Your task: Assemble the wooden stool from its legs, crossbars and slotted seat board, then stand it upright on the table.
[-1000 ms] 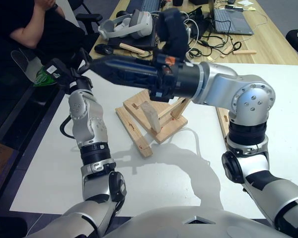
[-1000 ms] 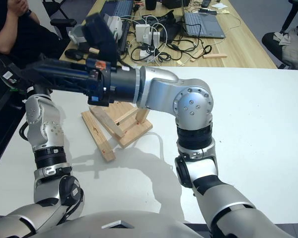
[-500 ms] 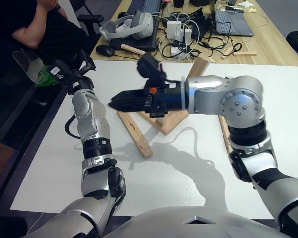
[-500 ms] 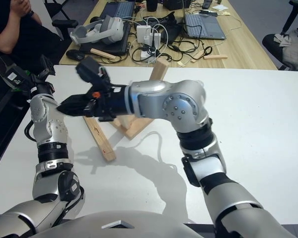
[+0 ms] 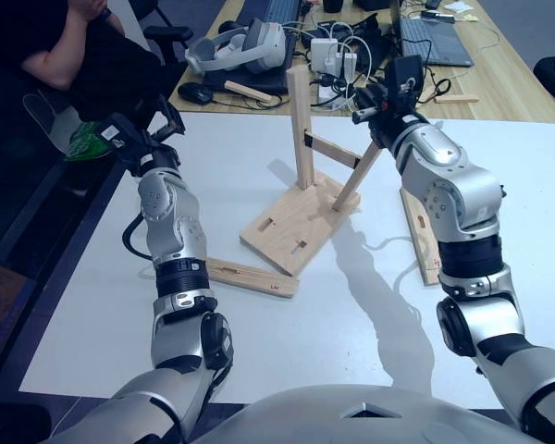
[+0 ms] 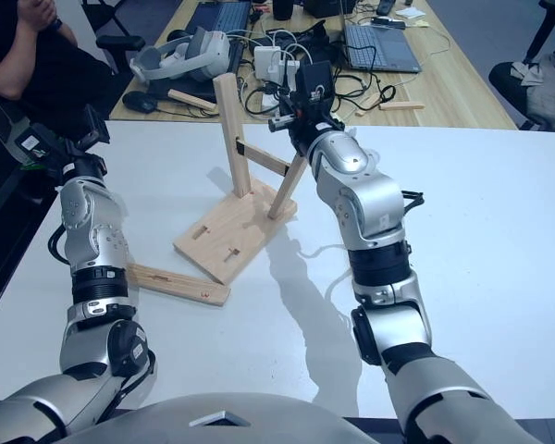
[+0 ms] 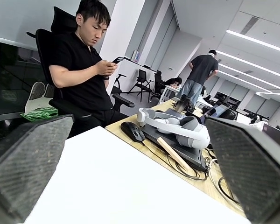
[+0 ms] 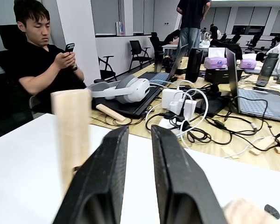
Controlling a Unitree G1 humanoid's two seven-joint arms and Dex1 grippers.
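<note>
The slotted seat board (image 5: 276, 239) lies flat on the white table (image 5: 499, 305). Two legs stick up from it: one upright leg (image 5: 301, 120) and one leaning leg (image 5: 353, 183), joined by a crossbar (image 5: 333, 154). My right gripper (image 5: 364, 107) hangs shut just above the leaning leg's top, holding nothing; in its wrist view the upright leg (image 8: 72, 130) stands beside the fingers (image 8: 100, 186). One loose leg (image 5: 250, 276) lies in front of the board, another (image 5: 420, 236) to its right. My left gripper (image 5: 141, 131) is raised over the table's left edge, open and empty, its pads (image 7: 28, 163) wide apart.
Behind the white table stands a wooden desk (image 5: 509, 83) with a headset (image 5: 236, 46), laptops, cables and stray wood pieces. A person sits off the back left corner. The table's near right area is bare.
The right arm swung from over the table's left side back to the right. The board with its legs was turned around on the table, still board-down, legs up. The front loose leg shifted.
</note>
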